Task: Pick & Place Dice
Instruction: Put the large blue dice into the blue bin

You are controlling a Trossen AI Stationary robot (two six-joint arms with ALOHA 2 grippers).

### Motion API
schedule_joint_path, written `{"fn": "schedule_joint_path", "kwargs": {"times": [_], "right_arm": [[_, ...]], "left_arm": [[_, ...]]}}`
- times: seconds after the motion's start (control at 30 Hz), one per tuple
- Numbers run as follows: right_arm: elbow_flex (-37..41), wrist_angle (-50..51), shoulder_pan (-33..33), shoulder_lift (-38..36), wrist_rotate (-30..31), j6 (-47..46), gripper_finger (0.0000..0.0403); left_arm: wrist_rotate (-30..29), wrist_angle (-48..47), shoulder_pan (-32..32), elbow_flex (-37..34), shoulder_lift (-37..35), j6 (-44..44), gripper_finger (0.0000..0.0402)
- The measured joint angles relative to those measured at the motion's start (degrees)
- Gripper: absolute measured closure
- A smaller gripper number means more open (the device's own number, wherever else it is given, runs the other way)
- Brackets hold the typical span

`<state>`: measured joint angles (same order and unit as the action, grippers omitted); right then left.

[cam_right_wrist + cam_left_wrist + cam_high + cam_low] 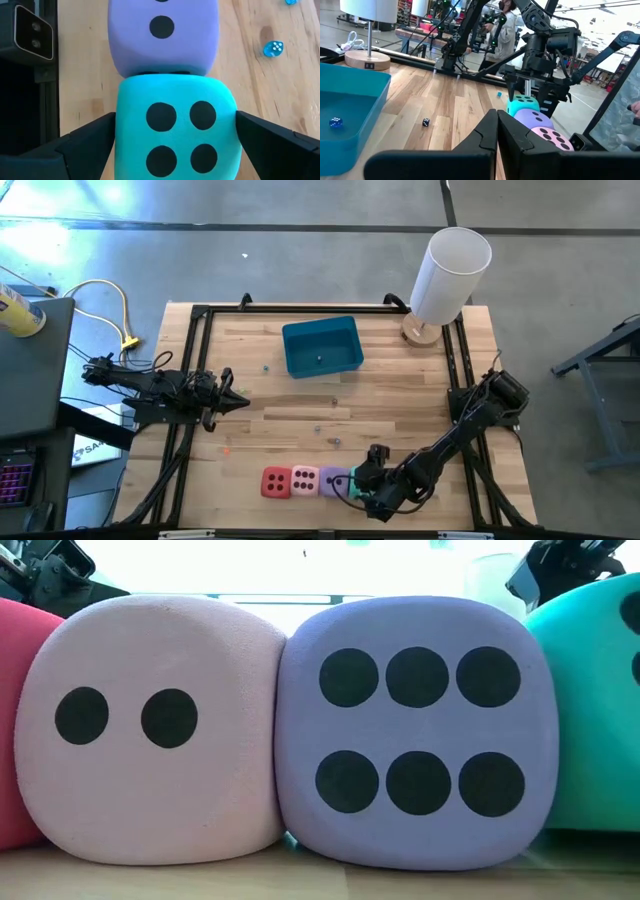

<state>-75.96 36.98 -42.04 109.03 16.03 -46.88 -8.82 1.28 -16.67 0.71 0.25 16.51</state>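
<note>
A: Where do the dice sit?

B: In a row at the bottom centre of the overhead frame: red die point(276, 482), pink die point(305, 479), purple die point(334, 480), then the teal die point(176, 132), each touching its neighbour.

A: And the right gripper point(366, 483)?

B: Lower right of centre, its fingers point(87, 140) spread wide on either side of the teal die, at its flanks. Whether they squeeze it cannot be told.

A: The left gripper point(240, 401)?

B: At mid-left, pinched closed on nothing. The blue bin point(322, 346) lies upper centre, beside the white lamp point(447, 275).
</note>
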Motion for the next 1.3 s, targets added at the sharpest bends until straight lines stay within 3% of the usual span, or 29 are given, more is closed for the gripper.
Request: {"fn": "schedule_joint_path", "kwargs": {"times": [1.3], "right_arm": [[0.22,-3.56,-0.22,0.10,5.21,-6.62,0.0010]], "left_arm": [[-0.01,0.02,-0.02,0.00,0.00,1.40,0.0401]]}}
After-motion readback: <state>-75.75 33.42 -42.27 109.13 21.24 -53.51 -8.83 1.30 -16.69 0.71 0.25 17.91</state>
